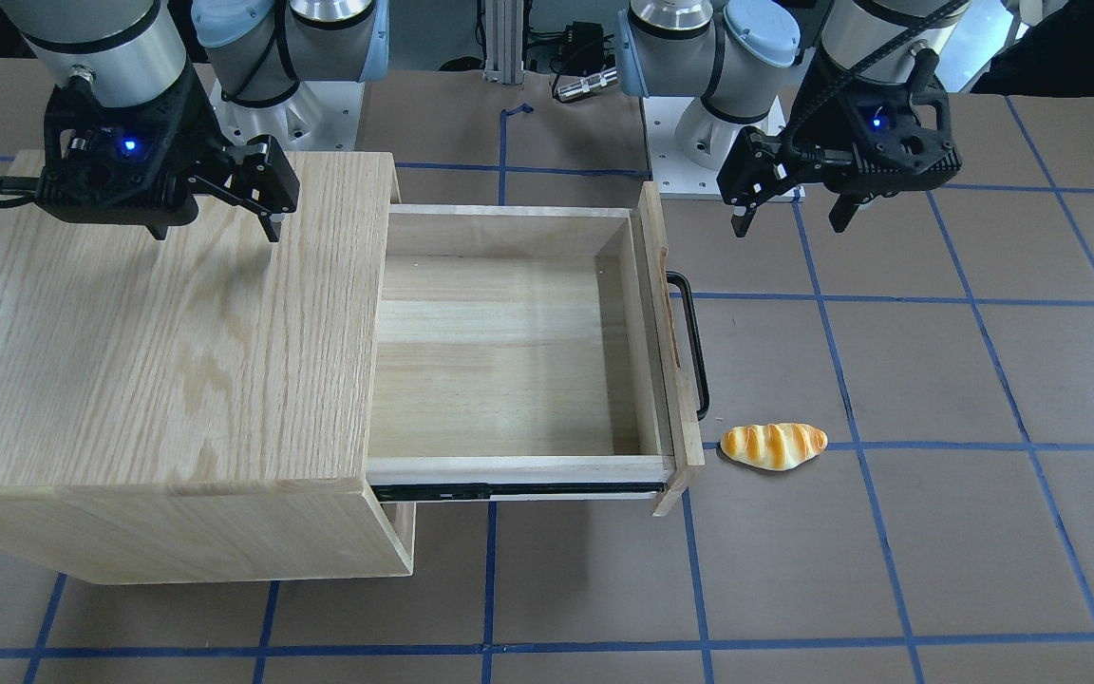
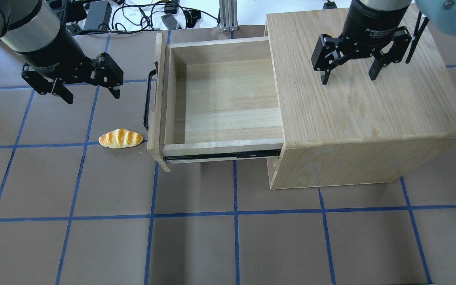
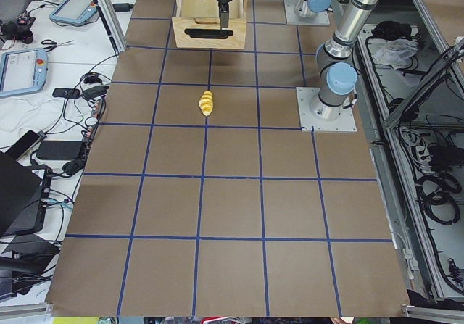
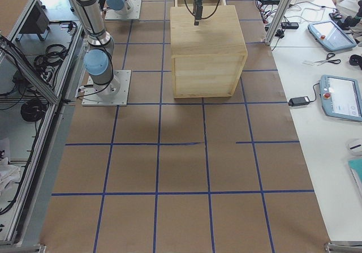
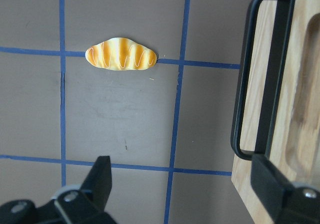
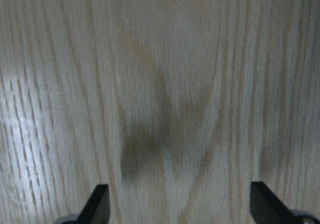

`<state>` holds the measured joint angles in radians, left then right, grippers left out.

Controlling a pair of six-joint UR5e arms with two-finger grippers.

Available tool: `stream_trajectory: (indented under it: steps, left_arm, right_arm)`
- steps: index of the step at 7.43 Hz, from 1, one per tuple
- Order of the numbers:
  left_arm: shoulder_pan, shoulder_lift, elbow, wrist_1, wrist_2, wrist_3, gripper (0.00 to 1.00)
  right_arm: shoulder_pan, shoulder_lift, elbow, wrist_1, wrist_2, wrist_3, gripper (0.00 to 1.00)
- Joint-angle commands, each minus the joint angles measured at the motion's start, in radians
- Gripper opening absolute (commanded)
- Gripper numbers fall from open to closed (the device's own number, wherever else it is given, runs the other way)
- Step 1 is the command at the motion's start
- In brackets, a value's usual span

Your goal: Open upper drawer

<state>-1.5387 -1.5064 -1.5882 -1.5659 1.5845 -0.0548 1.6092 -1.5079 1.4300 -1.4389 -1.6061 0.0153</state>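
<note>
Light oak shallow wooden drawer (image 2: 220,103) with long black bar handle (image 2: 147,99) — pulled far out of large oak cabinet (image 2: 354,107). Left gripper (image 2: 92,95): jaws spread, empty, above brown gridded table (image 2: 212,237) beside handle. Right gripper (image 2: 348,79): jaws spread, empty — over cabinet top. Golden striped bread roll (image 2: 120,138) near drawer front corner.

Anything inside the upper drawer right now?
The upper drawer shows only its bare plank bottom; nothing lies in the part pulled out. Its rear end, under the cabinet top, is hidden.
</note>
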Motion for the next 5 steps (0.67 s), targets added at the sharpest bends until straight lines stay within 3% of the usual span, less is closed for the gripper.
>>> stream_trajectory:
  steps: [1,2,5]
  left_arm:
    - [0.0,-0.009,0.005,0.035,0.002,0.003,1.0]
    - [0.0,-0.021,-0.009,0.09,-0.001,-0.002,1.0]
    - [-0.001,-0.026,-0.013,0.092,0.0,0.009,1.0]
  right_arm:
    - [0.0,0.0,0.0,0.0,0.0,0.0,1.0]
    - [0.0,0.0,0.001,0.0,0.0,0.0,1.0]
    - [0.0,0.0,0.0,0.0,0.0,0.0,1.0]
